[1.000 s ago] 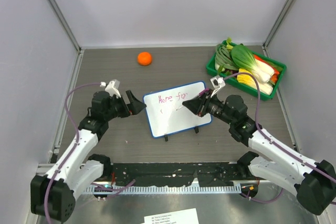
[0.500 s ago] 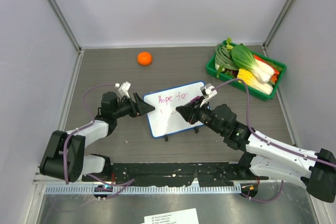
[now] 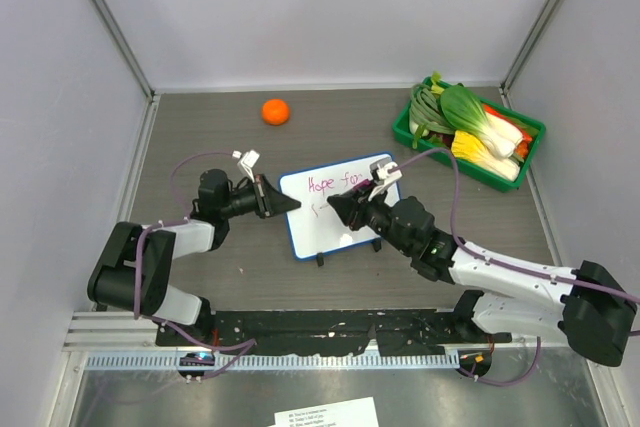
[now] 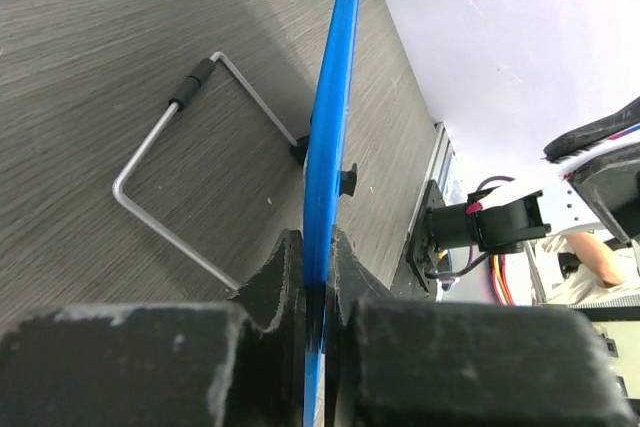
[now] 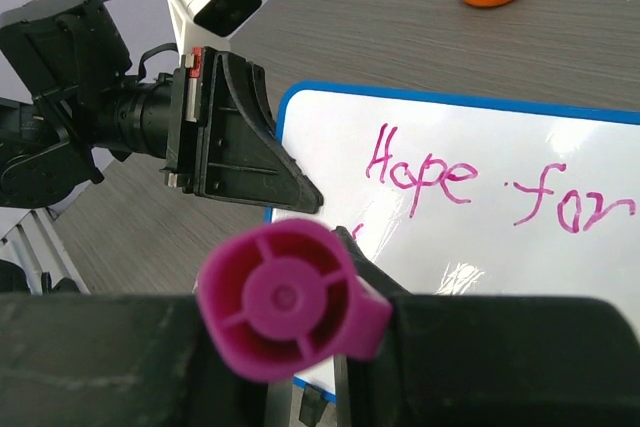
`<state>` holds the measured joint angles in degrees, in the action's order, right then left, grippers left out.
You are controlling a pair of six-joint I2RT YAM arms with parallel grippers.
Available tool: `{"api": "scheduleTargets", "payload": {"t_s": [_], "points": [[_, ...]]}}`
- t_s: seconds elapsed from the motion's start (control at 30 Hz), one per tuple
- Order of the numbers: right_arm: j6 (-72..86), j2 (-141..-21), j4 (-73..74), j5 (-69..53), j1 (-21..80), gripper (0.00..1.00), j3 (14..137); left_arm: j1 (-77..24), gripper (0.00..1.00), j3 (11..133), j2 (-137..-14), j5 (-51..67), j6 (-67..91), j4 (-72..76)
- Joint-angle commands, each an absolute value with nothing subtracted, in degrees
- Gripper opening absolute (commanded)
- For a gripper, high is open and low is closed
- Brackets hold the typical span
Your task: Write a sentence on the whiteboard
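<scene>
Whiteboard (image 3: 345, 222): blue-framed, propped on black feet and a wire stand (image 4: 190, 172), mid-table between the two arms. Sentence (image 5: 470, 182): pink, top line reads "Hope for". Left gripper (image 3: 290, 203): jaws closed tight on the board's left frame edge. Right gripper (image 3: 333, 209): clamped round a magenta marker (image 5: 288, 299), over the board face below the first line; tip hidden. Orange (image 3: 275, 111): far side, well apart. Green tray (image 3: 402, 127) of vegetables: far right corner.

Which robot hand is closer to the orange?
Left. The left gripper, clamped on the whiteboard edge, is straight in front of the orange; the right gripper, holding a marker, is farther right.
</scene>
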<state>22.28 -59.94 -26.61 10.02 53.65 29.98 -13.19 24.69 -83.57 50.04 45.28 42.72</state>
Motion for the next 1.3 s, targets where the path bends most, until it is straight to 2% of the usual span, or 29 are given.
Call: {"api": "scheduleTargets", "payload": {"t_s": [0.0,0.23,0.5,1.27], "points": [[19.3,-63.1,-35.5,14.4,55.7,0.01,30.2,-12.8,0.00,24.4,-85.6,44.1,42.4,39.8],[16.7,-68.1,-38.8,20.8,59.2,0.01,31.1,-12.8,0.00,24.6,-84.7,40.2,39.2,31.4],[16.0,-71.5,-44.1,27.0,60.6,0.01,30.3,-12.8,0.00,23.9,-84.6,38.8,38.1,29.4],[19.2,-78.8,-48.4,27.8,60.7,0.01,31.3,-12.8,0.00,22.7,-83.7,38.7,36.6,29.8]]}}
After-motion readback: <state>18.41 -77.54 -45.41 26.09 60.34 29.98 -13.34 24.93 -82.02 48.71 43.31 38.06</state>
